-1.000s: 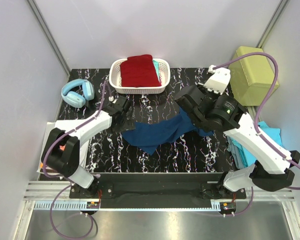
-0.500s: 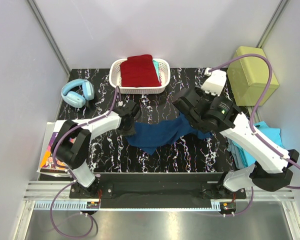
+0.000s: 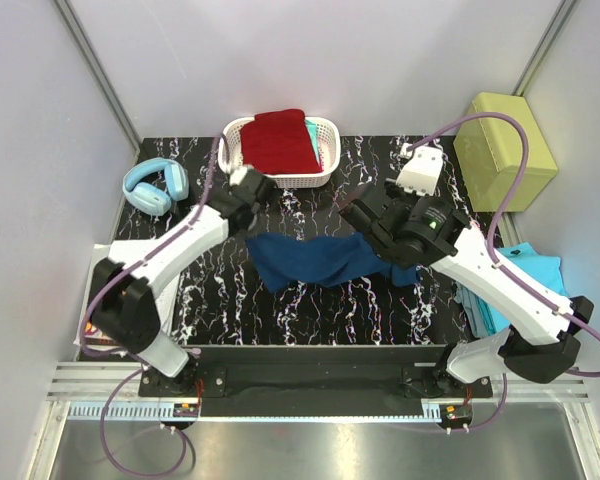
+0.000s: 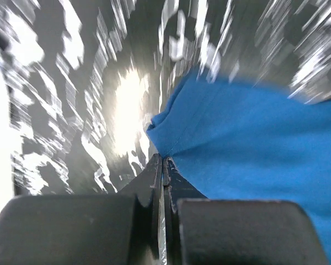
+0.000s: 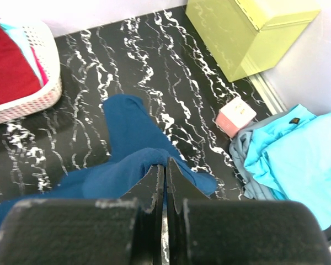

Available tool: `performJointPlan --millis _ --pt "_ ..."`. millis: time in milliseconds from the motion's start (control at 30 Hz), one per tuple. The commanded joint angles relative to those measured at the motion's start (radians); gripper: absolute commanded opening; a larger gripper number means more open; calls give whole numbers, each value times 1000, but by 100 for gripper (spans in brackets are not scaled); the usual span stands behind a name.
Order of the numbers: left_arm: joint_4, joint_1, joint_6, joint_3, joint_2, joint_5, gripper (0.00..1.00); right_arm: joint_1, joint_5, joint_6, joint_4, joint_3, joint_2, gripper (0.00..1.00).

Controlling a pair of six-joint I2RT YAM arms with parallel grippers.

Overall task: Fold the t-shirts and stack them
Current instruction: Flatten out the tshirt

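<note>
Two shut grippers are fixed on the blue tee (image 3: 315,258), which is spread over the middle of the table (image 3: 380,300). Its 9 o'clock corner is pinched by the left gripper (image 4: 163,164), and a fold at its 3 o'clock side is clamped by the right gripper (image 5: 165,164). A red tee (image 3: 280,140) is folded in the basket (image 3: 230,150) at 12 o'clock. A turquoise tee (image 3: 528,285) is heaped at 4 o'clock, by the table edge.

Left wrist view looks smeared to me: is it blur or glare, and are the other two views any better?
Left wrist: motion blur streaks the table, with a bright glare patch on it; the blue t-shirt pinched in the jaws is readable. Right wrist: sharp and evenly lit. Top external: sharp except for the motion-blurred left arm, even light, no glare.
</note>
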Motion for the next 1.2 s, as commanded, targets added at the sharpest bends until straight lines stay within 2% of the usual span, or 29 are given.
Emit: performJointPlan --millis 0,133,367,667,833,933,1167 --pt "-81 23 62 235 -122 -253 0 -26 40 12 -213 -22 11 0" --pt "-122 101 68 307 -163 -309 0 -60 20 2 -192 -59 17 0" --pt "-128 184 65 278 -263 -446 0 -97 -2 -92 -106 -93 -21 0" --pt "-125 314 15 185 -280 -334 0 -203 -43 -211 15 -184 -86 0" --pt "-124 334 27 212 -292 -334 0 -304 -29 -414 136 -197 -168 0" --pt "-125 336 19 205 -273 -310 0 -338 -60 -478 225 -231 -194 0" --pt "-99 340 -8 88 -254 -251 0 -385 -140 -423 247 -349 -204 0"
